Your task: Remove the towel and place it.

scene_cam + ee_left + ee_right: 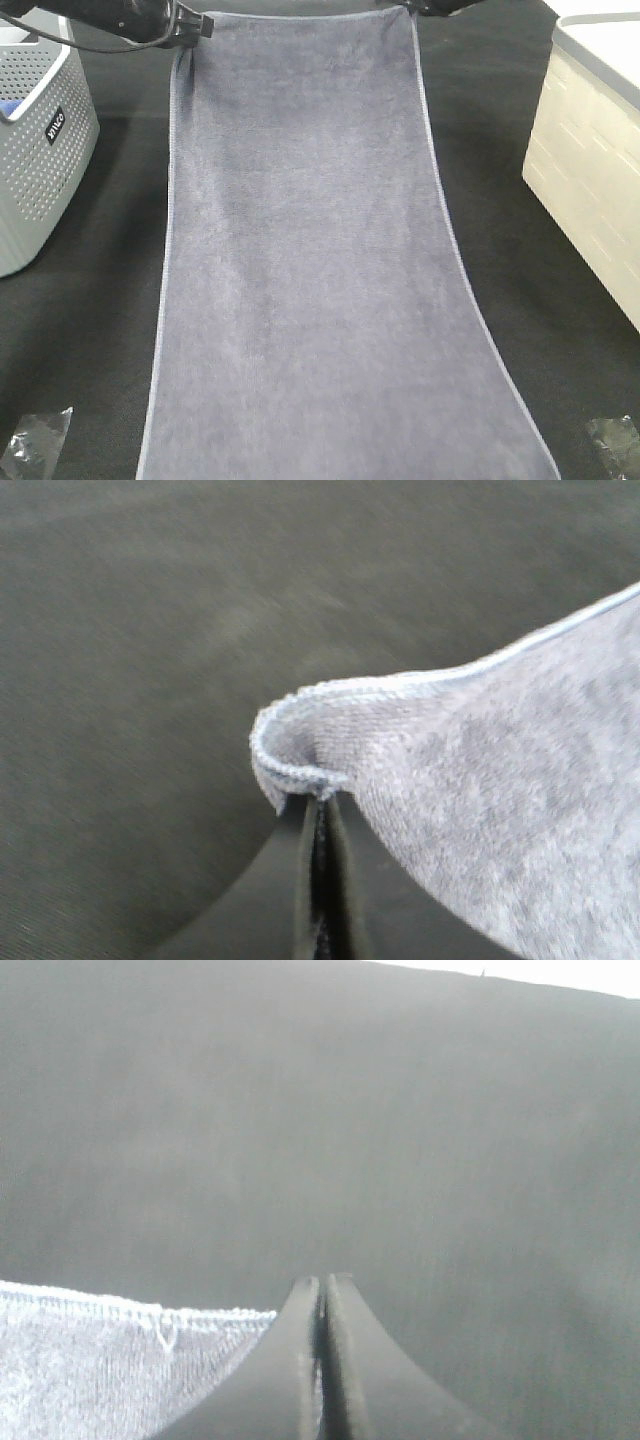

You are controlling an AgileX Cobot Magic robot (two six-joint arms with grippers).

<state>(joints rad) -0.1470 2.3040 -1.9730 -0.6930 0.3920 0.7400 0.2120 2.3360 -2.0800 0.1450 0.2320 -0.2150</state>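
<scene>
I read the large grey-lavender terry towel as soft, limp and light: it has no stiffness of its own, so it will sag and swing from wherever it is pinched, and the plush pile should give the pads decent friction. Its stitched hem corners look like the sound places to hold, and that is where I have it. The left gripper has its jaws pressed together on one far corner, the hem curling over the tips; the right gripper is likewise clamped on the other far corner. The towel itself stretches down the middle of the black fabric-covered table, its far edge lifted between the two arms, its near end running out of the exterior view. To the towel's left stands a pale grey perforated plastic basket; to its right, a cream slotted plastic bin. Beside each near corner of the towel lies a small crinkled clear plastic scrap, the other opposite. I judge a trailing end could drag on them.
</scene>
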